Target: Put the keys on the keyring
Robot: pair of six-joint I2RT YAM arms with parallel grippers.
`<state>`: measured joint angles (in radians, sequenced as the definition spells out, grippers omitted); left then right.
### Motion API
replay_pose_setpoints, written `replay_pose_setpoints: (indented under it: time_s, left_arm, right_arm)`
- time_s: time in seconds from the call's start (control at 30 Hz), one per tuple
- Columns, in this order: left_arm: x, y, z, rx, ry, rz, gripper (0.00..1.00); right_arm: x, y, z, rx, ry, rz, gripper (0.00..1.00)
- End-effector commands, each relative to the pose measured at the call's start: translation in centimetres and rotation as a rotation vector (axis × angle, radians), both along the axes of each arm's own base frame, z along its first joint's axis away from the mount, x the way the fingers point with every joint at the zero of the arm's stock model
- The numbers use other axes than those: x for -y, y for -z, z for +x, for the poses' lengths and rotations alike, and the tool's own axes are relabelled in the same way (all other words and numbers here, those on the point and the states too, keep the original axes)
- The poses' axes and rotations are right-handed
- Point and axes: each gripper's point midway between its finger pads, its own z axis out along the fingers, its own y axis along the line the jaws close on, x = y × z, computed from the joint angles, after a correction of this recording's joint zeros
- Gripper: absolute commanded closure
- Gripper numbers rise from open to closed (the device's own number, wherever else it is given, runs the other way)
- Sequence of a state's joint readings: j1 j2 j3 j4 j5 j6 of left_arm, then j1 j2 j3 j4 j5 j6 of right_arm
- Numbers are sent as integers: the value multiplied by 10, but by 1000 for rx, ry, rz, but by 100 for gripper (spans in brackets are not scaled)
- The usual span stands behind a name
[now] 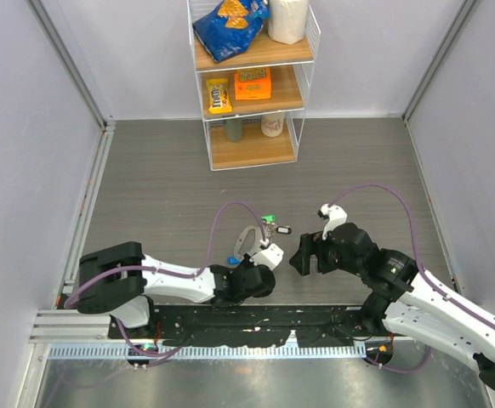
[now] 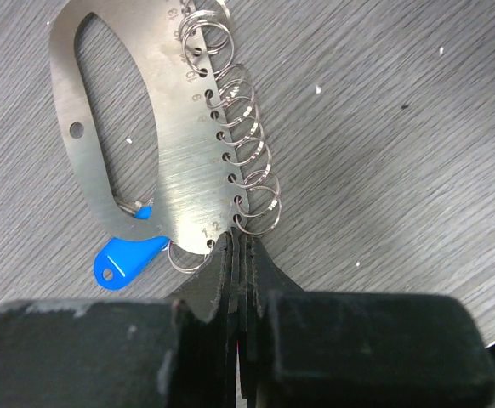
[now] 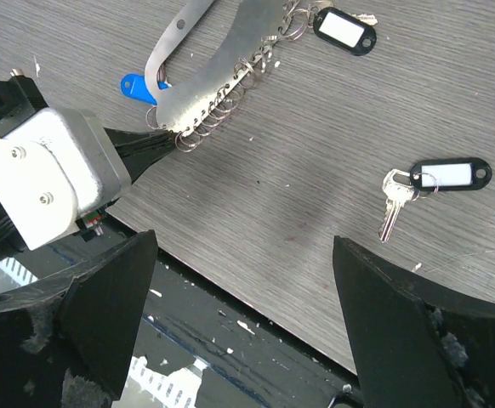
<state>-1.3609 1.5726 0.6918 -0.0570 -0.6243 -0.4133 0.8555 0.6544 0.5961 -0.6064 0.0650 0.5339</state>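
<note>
Grey metal is shining from above: the keyring (image 1: 246, 240) is lying on the worktop (image 1: 162, 195), and the left pincer (image 1: 252, 263) is pinching its near end, likely so it is not sliding. The right pincer (image 1: 303, 255) is hanging just beside. A shelf (image 1: 247, 149) with snacks is standing well apart, not blocking anything.

From the left wrist, the left pincer (image 2: 241, 255) is squeezing shut on the keyring's edge, beside small rings (image 2: 249, 161) and a blue tag (image 2: 128, 259).

From the right wrist, the right pincer (image 3: 243, 255) is standing wide, holding nothing. 1 of the keys (image 3: 390, 212) is lying loose below it; another's black tag (image 3: 345, 27) is lying by the keyring's far end.
</note>
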Motion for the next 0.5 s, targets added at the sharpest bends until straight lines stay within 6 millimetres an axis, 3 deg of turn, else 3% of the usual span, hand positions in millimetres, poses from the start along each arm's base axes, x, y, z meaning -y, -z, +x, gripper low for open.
replay_pose_setpoints:
  time_s: [0.0,0.3,0.47]
  left_arm:
    - [-5,-17,5,35,-26,-59,100]
    - [3,-41,-12,-24,63,-164,100]
    - [2,-65,-16,-24,89,-225,100]
  right_arm:
    - [-6,-14,3,36,6,58,9]
    - [-6,-22,5,72,-2,74,10]
    - [-5,-24,4,93,-22,72,10]
